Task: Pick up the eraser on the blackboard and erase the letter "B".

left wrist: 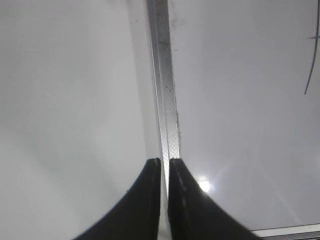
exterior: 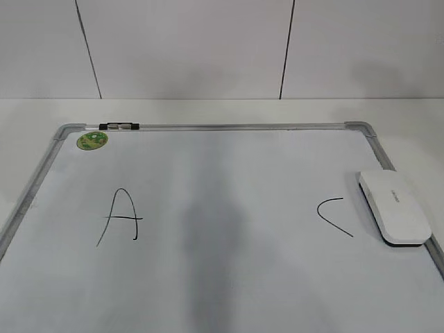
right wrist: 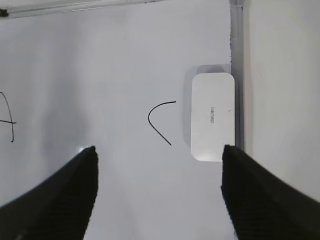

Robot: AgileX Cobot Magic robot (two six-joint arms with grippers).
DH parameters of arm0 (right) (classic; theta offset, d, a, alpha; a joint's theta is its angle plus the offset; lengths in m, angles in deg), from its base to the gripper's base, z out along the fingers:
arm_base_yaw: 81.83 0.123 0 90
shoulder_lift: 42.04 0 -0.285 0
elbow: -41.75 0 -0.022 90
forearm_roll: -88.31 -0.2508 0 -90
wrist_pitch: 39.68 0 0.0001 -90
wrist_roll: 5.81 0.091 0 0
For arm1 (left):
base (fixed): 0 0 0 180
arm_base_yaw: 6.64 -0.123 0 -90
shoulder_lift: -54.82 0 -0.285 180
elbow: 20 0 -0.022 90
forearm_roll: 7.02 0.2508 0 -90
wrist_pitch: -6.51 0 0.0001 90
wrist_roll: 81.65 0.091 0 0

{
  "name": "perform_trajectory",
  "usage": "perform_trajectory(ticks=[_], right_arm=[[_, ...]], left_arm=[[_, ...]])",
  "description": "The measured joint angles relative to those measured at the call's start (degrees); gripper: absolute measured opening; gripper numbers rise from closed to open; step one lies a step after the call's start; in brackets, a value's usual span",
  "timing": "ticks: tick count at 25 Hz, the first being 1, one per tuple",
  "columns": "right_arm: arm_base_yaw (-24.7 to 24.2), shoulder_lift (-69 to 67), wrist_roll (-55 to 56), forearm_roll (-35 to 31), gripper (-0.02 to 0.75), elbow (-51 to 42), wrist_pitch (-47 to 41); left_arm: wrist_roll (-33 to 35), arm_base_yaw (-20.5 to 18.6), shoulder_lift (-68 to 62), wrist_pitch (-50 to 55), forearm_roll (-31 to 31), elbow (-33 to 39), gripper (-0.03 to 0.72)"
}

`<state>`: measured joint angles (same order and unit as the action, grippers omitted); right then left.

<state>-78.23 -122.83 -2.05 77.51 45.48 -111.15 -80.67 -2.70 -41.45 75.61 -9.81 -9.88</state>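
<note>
Right gripper (right wrist: 159,157) spread wide, empty, above the blackboard (right wrist: 100,60); its view shows the eraser (right wrist: 213,117) flat against the right frame, beside the "C" (right wrist: 160,121). Left gripper (left wrist: 165,170) clenched, empty, over the left frame rail (left wrist: 167,100). Exterior view alone shows the green sticker (exterior: 91,140); neither arm appears there. No "B" visible.

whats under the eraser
The eraser lies flat on the blackboard by its right frame edge, beside the "C". Only white board and the frame rail show around it; whatever is beneath it is covered.
</note>
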Motion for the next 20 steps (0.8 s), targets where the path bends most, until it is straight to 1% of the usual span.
perform_trajectory(ticks=[6,11,14,20], right_arm=[[0.00,13.89,0.00,-0.14,0.586,-9.13,-0.50],[0.00,24.98,0.00,1.74,0.586,-15.00,-0.70],[0.00,32.11,0.00,2.46,0.586,-18.24,-0.80],[0.00,43.26,0.00,2.67,0.585,-23.92,-1.11]], left_arm=[[0.13,0.00,9.50,0.51,0.00,5.11,0.024],[0.13,0.00,22.79,0.99,0.00,12.29,0.024],[0.17,0.00,31.29,1.23,0.00,15.37,0.024],[0.17,0.00,50.45,2.26,0.00,16.98,0.025]])
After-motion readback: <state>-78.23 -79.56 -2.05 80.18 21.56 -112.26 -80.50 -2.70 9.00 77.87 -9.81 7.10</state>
